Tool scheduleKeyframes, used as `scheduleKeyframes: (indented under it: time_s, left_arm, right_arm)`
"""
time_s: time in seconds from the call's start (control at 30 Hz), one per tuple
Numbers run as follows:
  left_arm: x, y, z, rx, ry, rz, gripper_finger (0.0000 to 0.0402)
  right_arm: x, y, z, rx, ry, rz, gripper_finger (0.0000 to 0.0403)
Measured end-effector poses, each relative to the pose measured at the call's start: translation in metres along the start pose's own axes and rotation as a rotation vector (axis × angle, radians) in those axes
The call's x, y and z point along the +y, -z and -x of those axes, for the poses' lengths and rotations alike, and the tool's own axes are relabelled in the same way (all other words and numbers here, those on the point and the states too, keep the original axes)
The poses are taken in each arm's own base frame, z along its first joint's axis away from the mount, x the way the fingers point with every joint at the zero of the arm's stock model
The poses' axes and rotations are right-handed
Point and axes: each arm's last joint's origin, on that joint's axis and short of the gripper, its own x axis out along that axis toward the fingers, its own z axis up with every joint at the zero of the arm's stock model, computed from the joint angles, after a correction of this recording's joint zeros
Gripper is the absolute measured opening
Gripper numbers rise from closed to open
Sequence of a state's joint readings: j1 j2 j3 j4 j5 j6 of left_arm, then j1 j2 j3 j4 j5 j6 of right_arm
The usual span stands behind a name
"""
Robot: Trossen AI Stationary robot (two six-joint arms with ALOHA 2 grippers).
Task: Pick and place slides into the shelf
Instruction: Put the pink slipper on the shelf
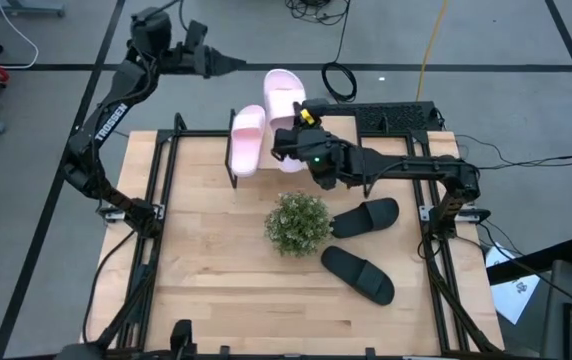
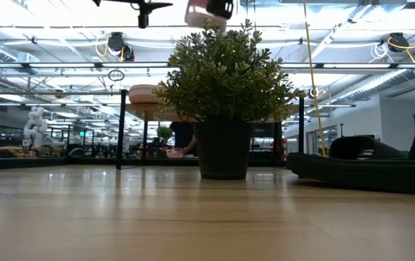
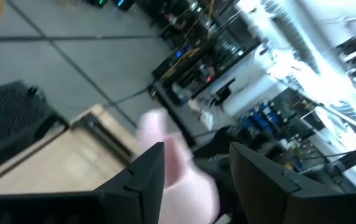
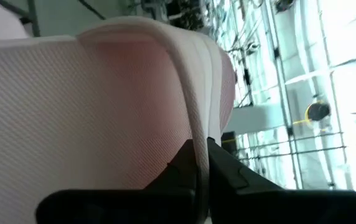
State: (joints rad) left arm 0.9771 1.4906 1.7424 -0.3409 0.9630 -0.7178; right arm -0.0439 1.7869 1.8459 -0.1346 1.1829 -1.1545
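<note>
Two pink slides lie beyond the plant [image 1: 298, 222]: one [image 1: 246, 139] on the shelf [image 1: 234, 183], the other [image 1: 285, 103] pinched by the right gripper [image 1: 294, 128]; two black slides [image 1: 362, 217] lie beside the plant; the left gripper [image 1: 228, 63], spread, hangs beyond the shelf

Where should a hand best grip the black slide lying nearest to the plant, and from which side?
Probably grip the black slide by its wide strap, coming from above: it lies flat on the table, and the raised strap gives the fingers an edge, clear of the plant.

Wooden table [image 1: 206, 270] carries plant [image 1: 298, 222] at centre. Two black slides [image 1: 364, 217] at 3–4 o'clock. Shelf [image 1: 234, 150] at 12.
</note>
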Motion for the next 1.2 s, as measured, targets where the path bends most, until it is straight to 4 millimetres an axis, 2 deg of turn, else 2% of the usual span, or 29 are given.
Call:
scheduleKeyframes:
  time_s: [0.23,0.4,0.6,0.7,1.0,1.2]
  left_arm:
    - [-0.004,-0.004,0.000,-0.026,0.025,-0.026,0.0174]
    - [-0.004,-0.003,0.000,-0.024,0.026,-0.026,0.0175]
    - [-0.004,-0.003,0.000,-0.023,0.027,-0.037,0.0175]
    - [-0.004,-0.003,0.000,-0.022,0.027,-0.040,0.0175]
    - [-0.004,-0.004,0.000,-0.025,0.025,-0.040,0.0175]
    - [-0.004,-0.004,0.000,-0.031,0.019,-0.061,0.0175]
  right_arm:
    - [0.025,-0.001,-0.026,0.033,-0.033,-0.073,0.0001]
    - [0.029,0.009,-0.044,0.037,-0.084,-0.175,0.0000]
    - [0.039,0.026,-0.063,0.036,-0.255,-0.354,0.0000]
    - [0.043,0.027,-0.072,0.043,-0.263,-0.415,0.0000]
    - [0.055,0.033,-0.088,0.117,-0.244,-0.464,0.0000]
    - [0.073,0.035,-0.098,0.161,-0.280,-0.550,0.0000]
